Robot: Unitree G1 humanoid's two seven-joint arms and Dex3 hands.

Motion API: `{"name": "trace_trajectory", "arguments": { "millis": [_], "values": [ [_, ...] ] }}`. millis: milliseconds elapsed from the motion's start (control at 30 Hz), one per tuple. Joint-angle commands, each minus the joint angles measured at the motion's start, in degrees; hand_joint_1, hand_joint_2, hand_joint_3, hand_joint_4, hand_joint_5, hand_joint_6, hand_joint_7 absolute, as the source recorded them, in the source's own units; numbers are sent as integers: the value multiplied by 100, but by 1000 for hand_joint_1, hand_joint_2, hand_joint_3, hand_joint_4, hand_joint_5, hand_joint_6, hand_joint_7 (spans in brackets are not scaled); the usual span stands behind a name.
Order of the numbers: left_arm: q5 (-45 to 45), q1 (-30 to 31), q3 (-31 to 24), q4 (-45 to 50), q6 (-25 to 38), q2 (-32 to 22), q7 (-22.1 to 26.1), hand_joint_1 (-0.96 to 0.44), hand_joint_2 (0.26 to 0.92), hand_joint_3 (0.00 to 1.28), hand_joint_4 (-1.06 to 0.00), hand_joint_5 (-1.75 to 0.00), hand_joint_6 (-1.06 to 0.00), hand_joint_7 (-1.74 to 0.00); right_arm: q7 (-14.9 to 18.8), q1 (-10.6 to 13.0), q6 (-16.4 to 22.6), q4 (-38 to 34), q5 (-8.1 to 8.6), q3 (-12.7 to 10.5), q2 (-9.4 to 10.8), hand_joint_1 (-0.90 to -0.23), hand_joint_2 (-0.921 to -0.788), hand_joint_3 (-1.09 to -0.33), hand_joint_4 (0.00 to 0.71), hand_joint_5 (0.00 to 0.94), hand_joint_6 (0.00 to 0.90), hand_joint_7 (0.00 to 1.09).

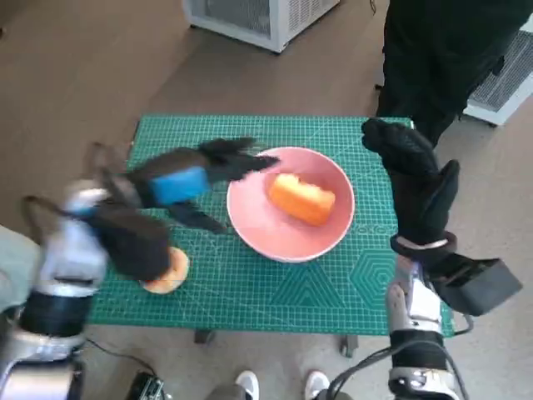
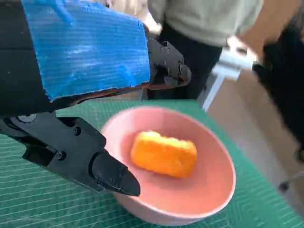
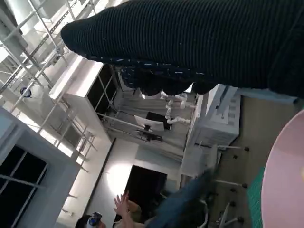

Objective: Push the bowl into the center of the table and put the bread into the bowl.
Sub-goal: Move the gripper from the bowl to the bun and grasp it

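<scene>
Two hands up, both empty: our left hand (image 1: 179, 185) hovers fingers apart just left of the pink bowl (image 1: 250, 218), nearer it; right hand (image 1: 416, 187) spread beyond the right rim. Bread (image 1: 301, 198) lies in the bowl, long axis running left-right, slightly diagonal, mid-mat (image 1: 333, 292).

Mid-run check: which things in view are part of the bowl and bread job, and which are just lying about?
Job:
pink bowl, near the mat's middle
bread, lying in the bowl
left hand, empty, at the bowl's rim
right hand, open, beside the bowl

Lying about:
second orange piece on the green mat, partly under the left arm
white cabinet on the floor
</scene>
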State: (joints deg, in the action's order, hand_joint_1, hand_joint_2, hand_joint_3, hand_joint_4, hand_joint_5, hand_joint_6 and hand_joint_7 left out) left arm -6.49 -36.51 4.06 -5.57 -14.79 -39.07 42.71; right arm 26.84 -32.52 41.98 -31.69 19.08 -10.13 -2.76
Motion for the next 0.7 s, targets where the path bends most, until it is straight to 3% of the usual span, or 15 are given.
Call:
{"name": "trace_trajectory", "arguments": {
  "millis": [33, 333, 700],
  "values": [
    [343, 327, -444, 425, -5, -444, 177, -372, 770, 9, 1, 1, -200, -5, -16, 41, -104, -107, 32, 4, 48, -778, -921, -769, 228, 4, 104, 513],
    [782, 996, -1082, 402, -481, -973, 334, -393, 756, 1, 0, 0, -217, -13, 37, -42, -120, -201, 41, 17, 82, -778, -921, -756, 226, 2, 96, 515],
    [1070, 1861, -1423, 338, -766, -1185, 532, -359, 756, 1, -39, -12, -251, -27, 174, -113, -97, -324, 76, 36, 72, -774, -921, -755, 222, 0, 91, 520]
  ]
}}
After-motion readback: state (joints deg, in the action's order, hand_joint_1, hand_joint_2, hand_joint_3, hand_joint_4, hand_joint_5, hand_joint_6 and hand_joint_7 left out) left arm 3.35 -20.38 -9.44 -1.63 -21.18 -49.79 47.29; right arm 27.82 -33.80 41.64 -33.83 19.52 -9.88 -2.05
